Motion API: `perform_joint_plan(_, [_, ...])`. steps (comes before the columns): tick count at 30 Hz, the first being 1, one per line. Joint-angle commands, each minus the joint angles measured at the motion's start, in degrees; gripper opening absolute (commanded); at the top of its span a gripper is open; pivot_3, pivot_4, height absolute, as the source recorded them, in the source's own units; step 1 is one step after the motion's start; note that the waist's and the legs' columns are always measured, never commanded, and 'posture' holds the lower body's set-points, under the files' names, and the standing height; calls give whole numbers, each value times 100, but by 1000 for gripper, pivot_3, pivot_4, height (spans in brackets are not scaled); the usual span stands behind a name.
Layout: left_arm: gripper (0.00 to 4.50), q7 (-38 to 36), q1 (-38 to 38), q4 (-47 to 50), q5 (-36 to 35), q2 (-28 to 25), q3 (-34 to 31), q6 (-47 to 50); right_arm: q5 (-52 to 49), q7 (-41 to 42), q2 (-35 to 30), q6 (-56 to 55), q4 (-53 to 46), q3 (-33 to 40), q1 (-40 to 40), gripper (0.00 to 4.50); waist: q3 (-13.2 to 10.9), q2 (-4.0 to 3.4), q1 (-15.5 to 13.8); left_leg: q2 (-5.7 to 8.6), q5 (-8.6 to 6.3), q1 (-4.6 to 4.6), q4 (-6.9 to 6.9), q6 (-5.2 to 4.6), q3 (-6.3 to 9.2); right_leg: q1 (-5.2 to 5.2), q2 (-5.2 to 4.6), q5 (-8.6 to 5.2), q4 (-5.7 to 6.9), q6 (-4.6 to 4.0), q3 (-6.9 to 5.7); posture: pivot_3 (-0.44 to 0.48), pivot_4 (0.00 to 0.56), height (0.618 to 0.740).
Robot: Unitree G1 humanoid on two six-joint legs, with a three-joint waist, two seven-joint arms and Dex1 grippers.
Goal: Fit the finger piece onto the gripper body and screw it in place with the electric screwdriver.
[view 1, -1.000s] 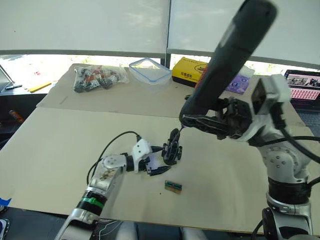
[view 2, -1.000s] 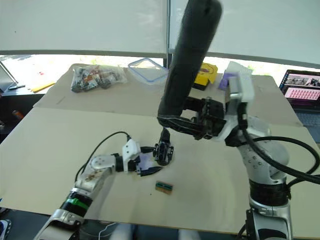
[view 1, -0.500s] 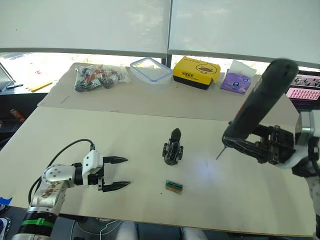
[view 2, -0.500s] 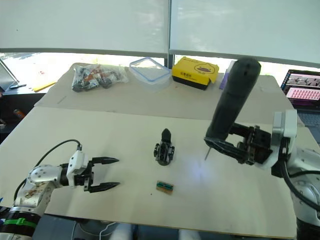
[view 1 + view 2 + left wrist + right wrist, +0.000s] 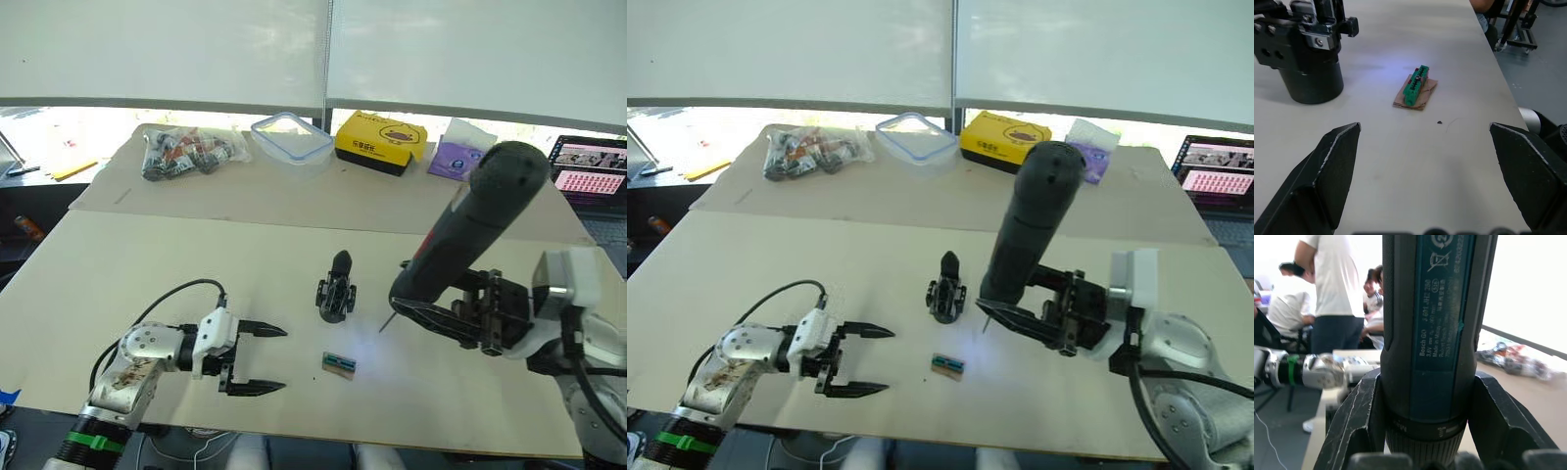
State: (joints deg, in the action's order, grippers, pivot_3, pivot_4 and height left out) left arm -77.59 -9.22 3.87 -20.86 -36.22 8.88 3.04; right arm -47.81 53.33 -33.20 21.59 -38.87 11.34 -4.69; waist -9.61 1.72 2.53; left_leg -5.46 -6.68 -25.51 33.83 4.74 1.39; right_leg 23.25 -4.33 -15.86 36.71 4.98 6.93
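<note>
The gripper body (image 5: 336, 292) stands upright mid-table on its round base (image 5: 1309, 73). A pointed black finger rises from its top; whether that is the finger piece I cannot tell. My right gripper (image 5: 423, 313) is shut on the lower end of the electric screwdriver (image 5: 462, 233), which tilts up and to the right. Its bit tip (image 5: 985, 329) hovers just right of the gripper body, apart from it. My left gripper (image 5: 282, 359) lies open low over the table, to the left of the body, with nothing between its fingers (image 5: 1332, 166).
A small green-brown block (image 5: 339, 364) lies near the front edge, between my left gripper and the screwdriver. At the back are a bag of parts (image 5: 191, 152), a clear container (image 5: 292, 137), a yellow box (image 5: 382, 142), a purple pack (image 5: 458, 157) and a laptop (image 5: 588, 176). People (image 5: 1332, 289) stand beyond the table.
A second ago my left gripper was at the gripper body; it drew back left, and has come partway right again. The screwdriver swung right, then back toward the body.
</note>
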Motion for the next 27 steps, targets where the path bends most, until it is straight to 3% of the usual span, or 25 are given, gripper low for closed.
perform_joint_plan(1, [4443,266,-223,-67,450,294,485,-50,398,7,145,-313,-149,-550,-141,1928,0,1,-6,0,1,-1,0,-1,0,0,0,0,-2,0,0,0,150,740])
perform_joint_plan(14, [4443,835,-726,-755,1242,1050,1201,-218,890,600,282,-878,364,-1105,-159,1928,-1,3,-59,0,5,-2,4,-7,1,-8,3,0,2,3,-1,0,150,740])
perform_joint_plan(27, [4443,847,-664,-665,1303,1051,1317,-191,1075,638,427,-1006,579,-1297,-198,1928,1,1,-166,2,5,0,10,-7,1,-11,2,2,2,6,0,0,150,740])
